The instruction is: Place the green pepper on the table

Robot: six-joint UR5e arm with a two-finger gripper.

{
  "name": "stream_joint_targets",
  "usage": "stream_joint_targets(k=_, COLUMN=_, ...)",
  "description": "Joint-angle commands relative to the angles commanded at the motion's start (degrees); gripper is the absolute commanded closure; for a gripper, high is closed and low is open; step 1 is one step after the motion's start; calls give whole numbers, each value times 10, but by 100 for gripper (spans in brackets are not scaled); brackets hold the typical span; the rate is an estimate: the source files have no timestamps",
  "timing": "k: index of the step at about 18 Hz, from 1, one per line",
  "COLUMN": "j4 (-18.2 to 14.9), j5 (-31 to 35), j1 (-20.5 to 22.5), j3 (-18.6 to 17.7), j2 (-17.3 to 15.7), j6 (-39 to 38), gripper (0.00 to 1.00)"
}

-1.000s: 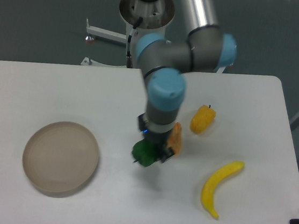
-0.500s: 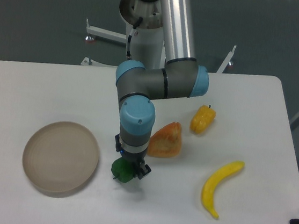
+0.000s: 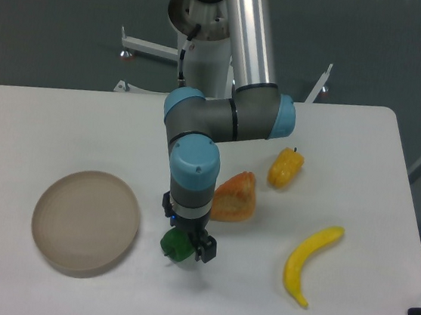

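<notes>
My gripper [image 3: 183,247] is letting go of the green pepper [image 3: 176,244], low over the table [image 3: 39,123], just to the right of the round plate [image 3: 86,222] and apart from its rim. From this high view I cannot tell whether the pepper's underside already touches the tabletop or hangs just above it.

The pepper looks small, glossy and light, so I judge it costs me little to carry, but that smooth skin is likely slippery and the rounded body could roll once I let go. It seems stiff enough to take a firm pinch without crushing. The widest part of its body, across the sides, is where I would want my fingers; the stem is too short to trust.

To the right of the plate, beyond my arm, sits an orange wedge-shaped piece [image 3: 235,197]; farther right is a yellow-orange pepper [image 3: 285,168], and below that a banana [image 3: 309,261]. The orange piece is close to the green pepper; the other two are well apart from it.

I can read no brand, label or writing anywhere.
</notes>
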State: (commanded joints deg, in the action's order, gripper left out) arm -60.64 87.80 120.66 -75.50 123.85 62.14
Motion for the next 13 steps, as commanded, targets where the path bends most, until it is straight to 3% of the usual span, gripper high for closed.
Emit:
stream_joint_targets(k=3, j4=-5, j5=-5, j1=44, j3=-1, j2=-32, j6=3, gripper=0)
stream_joint_targets(k=6, j4=-18, j5=3, j1=64, j3=-6, j2=-42, j6=26, gripper=0)
stream_joint_targets(k=8, j4=-68, j5=2, j1=91, j3=-9, j2=-61, j6=88, gripper=0)
stream_joint_targets(k=9, j4=-116, j5=3, j1=106, j3=-7, j2=-71, j6=134, gripper=0)
stream_joint_targets(k=10, j4=-141, j5=3, j1=114, j3=-7, j2=-77, j6=159, gripper=0)
stream_joint_targets(k=13, j4=-177, j5=4, j1=148, j3=-7, j2=-87, j6=205, gripper=0)
